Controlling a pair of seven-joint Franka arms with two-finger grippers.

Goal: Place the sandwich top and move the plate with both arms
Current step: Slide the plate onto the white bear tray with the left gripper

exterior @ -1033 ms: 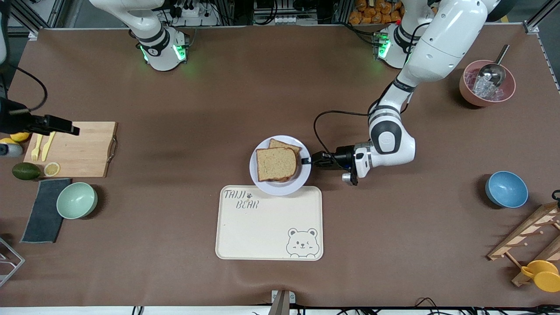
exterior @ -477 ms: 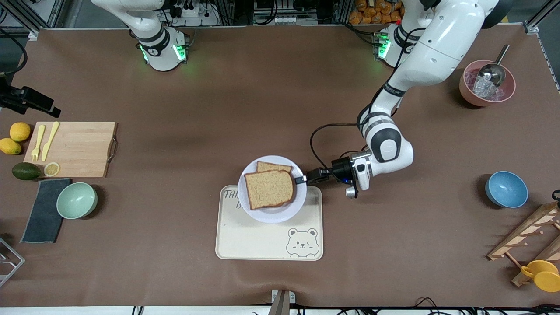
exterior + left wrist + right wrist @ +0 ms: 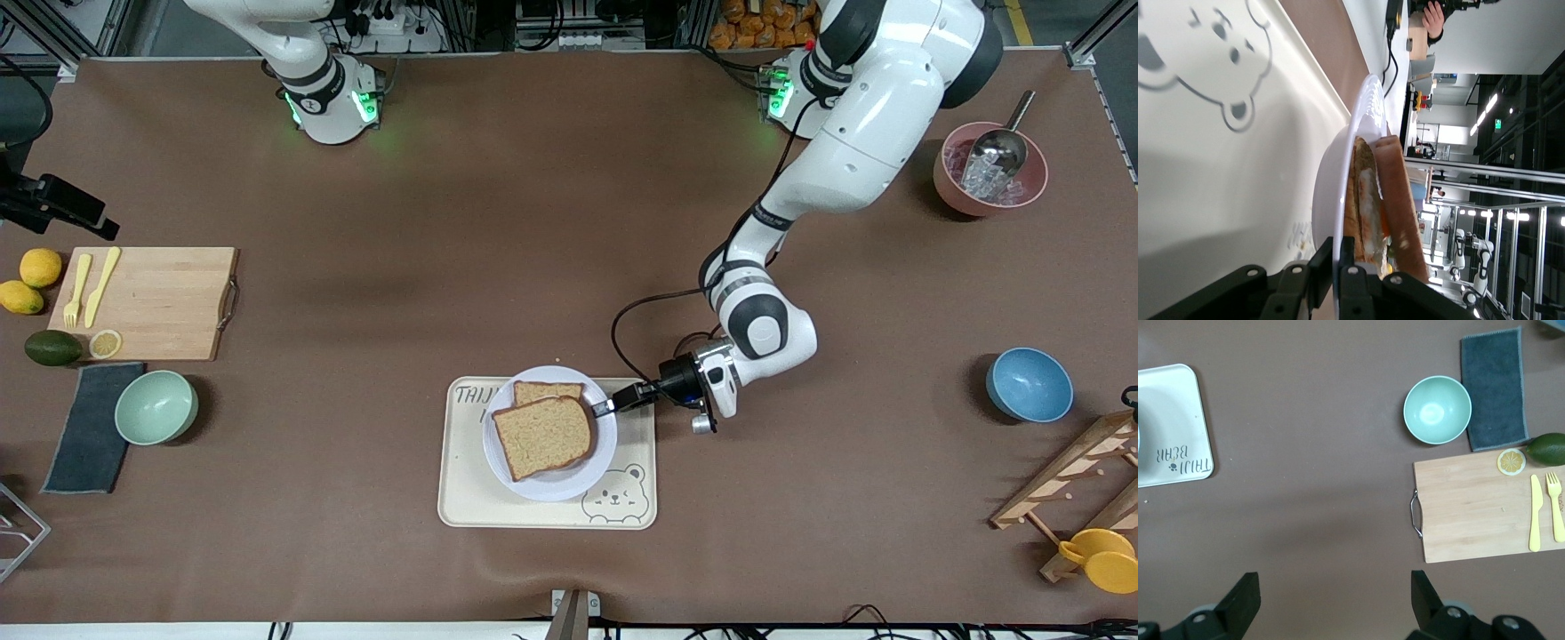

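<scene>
— We see the sandwich top (image 3: 544, 436) lying on the stacked sandwich, on the plate (image 3: 587, 474). Where's the plate?

— Over the cream tray (image 3: 498, 502), toward its corner with the lettering. The left gripper (image 3: 605, 409) is clamped on the plate's rim at the side toward the left arm's end of the table.

— And the right gripper (image 3: 1331, 600)?

— We find it waiting high, fingers (image 3: 1241, 600) spread wide, over bare table beside the cutting board (image 3: 1478, 503) and green bowl (image 3: 1437, 409).
</scene>
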